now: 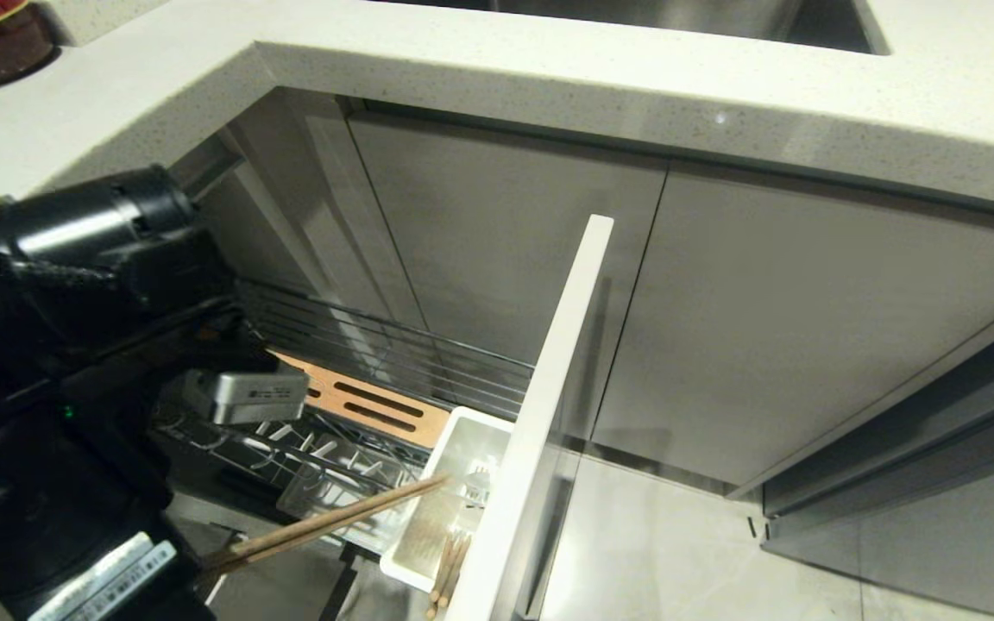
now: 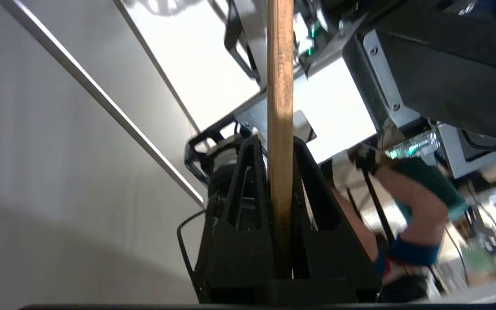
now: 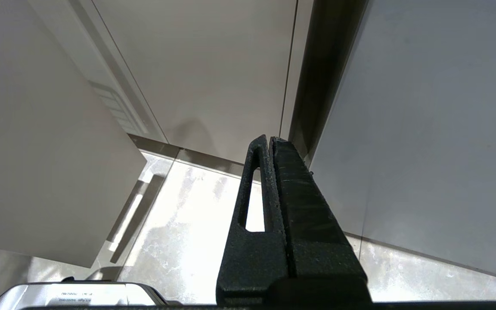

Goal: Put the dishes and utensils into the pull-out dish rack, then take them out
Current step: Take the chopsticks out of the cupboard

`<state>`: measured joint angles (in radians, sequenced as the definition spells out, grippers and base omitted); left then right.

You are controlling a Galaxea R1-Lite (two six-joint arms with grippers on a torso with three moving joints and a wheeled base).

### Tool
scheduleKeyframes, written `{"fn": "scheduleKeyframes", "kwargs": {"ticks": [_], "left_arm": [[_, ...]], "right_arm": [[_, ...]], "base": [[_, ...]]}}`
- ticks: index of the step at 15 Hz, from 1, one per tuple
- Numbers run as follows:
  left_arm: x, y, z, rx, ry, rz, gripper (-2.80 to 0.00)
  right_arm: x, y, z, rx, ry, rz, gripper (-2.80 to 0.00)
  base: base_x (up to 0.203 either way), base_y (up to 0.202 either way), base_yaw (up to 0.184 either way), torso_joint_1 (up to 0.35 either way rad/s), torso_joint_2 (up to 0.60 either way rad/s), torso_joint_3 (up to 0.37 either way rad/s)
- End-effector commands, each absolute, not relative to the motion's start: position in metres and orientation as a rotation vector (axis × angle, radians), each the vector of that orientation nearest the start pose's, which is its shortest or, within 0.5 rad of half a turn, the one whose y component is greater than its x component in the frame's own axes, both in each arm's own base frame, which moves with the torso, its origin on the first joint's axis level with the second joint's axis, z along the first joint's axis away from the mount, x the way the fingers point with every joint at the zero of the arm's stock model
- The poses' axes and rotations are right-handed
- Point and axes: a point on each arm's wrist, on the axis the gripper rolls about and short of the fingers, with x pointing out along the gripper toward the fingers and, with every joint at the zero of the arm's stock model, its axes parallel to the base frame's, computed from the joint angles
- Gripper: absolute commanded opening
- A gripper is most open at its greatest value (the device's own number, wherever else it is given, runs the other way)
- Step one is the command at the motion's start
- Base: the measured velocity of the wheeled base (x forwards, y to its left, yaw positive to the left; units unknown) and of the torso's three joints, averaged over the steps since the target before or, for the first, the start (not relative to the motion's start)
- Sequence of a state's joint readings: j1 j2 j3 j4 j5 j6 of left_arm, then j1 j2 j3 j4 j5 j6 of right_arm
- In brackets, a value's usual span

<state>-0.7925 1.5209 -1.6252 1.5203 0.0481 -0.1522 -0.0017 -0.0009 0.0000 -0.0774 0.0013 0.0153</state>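
The left hand (image 2: 280, 172) is clenched on a pair of chopsticks angled toward the rack's (image 1: 393, 362) white cup (image 1: 462, 448). The right hand (image 3: 271, 146), parked near the floor, is clenched empty.

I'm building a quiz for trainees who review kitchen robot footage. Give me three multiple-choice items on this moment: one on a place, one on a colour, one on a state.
1. Where do the far tips of the held chopsticks lie?
A. On the countertop
B. Over the white utensil cup
C. On the floor tiles

2. What colour is the slotted strip in the pull-out dish rack?
A. Light wood
B. Blue
C. Black

3. How do the fingers of the right gripper stand?
A. Wide open
B. Shut on a fork
C. Shut on nothing

Key: 1 B, in the head view the sticks run from the left gripper up to the cup's mouth. 2 A, the strip is pale orange-brown wood with dark slots. 3 C, the right wrist view shows both fingers pressed together with nothing between them.
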Motion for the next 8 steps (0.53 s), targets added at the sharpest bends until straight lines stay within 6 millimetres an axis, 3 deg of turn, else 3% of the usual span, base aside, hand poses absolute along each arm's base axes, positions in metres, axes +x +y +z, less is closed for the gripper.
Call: {"fn": "scheduleKeyframes", "kwargs": {"ticks": [1, 8], "left_arm": [[0.099, -0.101, 0.311, 0.427, 1.246, -0.532, -2.80], [0.058, -0.058, 0.355, 0.283, 0.973, -0.594, -2.80]], "right_arm": [[-0.021, 0.000, 0.076, 0.015, -0.054, 0.000, -2.80], [-0.021, 0.000, 0.076, 0.015, -0.054, 0.000, -2.80]], "base": [[0.000, 0.000, 0.000, 0.000, 0.00, 0.000], [0.000, 0.000, 0.000, 0.000, 0.00, 0.000]]}}
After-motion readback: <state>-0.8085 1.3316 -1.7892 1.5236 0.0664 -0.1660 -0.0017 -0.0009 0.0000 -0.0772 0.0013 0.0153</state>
